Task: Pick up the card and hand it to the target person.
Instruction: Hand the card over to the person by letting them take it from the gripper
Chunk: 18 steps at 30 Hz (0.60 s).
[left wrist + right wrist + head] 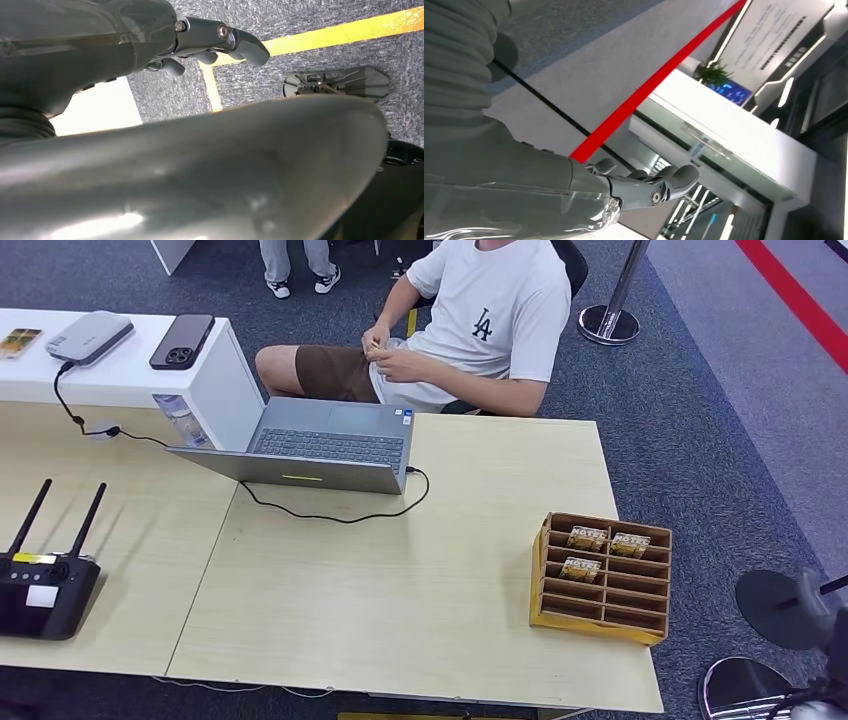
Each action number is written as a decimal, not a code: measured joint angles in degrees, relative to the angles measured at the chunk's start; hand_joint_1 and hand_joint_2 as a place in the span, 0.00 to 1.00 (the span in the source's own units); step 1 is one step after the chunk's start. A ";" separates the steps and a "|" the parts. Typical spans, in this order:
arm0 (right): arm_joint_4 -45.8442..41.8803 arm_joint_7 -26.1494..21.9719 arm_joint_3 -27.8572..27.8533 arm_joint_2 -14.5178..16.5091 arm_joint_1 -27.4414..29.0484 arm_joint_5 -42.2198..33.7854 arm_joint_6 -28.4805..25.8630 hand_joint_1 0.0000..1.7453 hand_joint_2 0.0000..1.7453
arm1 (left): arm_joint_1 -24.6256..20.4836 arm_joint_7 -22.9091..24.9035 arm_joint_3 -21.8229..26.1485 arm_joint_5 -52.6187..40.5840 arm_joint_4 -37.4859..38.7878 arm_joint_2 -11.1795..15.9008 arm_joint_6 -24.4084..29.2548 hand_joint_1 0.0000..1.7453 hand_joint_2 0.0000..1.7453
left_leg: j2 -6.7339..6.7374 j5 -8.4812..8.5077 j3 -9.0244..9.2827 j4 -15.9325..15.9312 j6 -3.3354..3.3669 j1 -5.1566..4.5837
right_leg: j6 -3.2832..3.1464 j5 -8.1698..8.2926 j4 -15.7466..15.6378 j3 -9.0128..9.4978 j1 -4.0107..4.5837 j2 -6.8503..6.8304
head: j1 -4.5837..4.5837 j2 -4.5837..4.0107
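Three small yellow-and-brown printed cards (609, 540) stand on edge in the slots of a brown cardboard rack (600, 618), which sits at the right end of the pale wooden worktop (400, 600). Two cards share the second row from the back side by side; the third (580, 568) stands two rows nearer the robot. The other slots look bare.

Across the worktop a seated person in a white T-shirt and brown shorts (480, 330) holds something small and yellowish between both hands, possibly a card of the same kind, though it is too small to tell. So the scene fits a moment with a card waiting to be fetched, or one with a card already delivered.

The left robot hand (210, 47) hangs over grey carpet with a yellow floor line, its fingers loosely curled and holding nothing. The right robot hand (649, 185) is likewise bare, its fingers lying close together and slightly bent, away from the worktop.

By their look the cards are thin, light and fairly stiff, probably glossy and therefore slippery, and easily bent if squeezed across the flat. Only the top edge rises clear of the slot walls, so that edge is the place to take hold: a pinch on both faces of the card, drawn straight up along the slot. The lone card in the nearer row has no neighbour touching it and looks the easiest to reach. The rack itself seems light and may shift or tip if a card drags against it.
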 joint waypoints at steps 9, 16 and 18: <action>10.76 -0.53 -5.18 -1.45 -2.63 -1.22 -0.97 0.00 1.00 | -0.02 -0.33 0.34 -0.18 0.00 0.00 0.12 0.00 0.00 | 0.00 0.00 0.01 0.00 0.00 -0.01 | 0.00 0.00 0.00 0.00 0.00 0.01 | 0.00 0.00; 23.93 -1.95 -8.85 -4.96 -4.92 -1.18 -4.24 0.00 1.00 | -0.03 -0.44 0.35 -0.65 0.00 0.00 0.05 0.00 0.00 | -0.01 0.00 0.01 0.01 0.00 -0.01 | 0.00 0.00 -0.01 0.00 -0.01 -0.01 | -0.01 0.00; 29.87 -3.13 -10.05 -6.62 -5.65 -1.69 -5.32 0.00 1.00 | -0.03 -0.46 0.35 -0.79 0.00 0.00 -0.01 0.00 0.00 | -0.01 0.00 0.01 0.01 0.01 -0.01 | 0.00 0.00 -0.02 0.00 -0.01 -0.01 | 0.01 0.00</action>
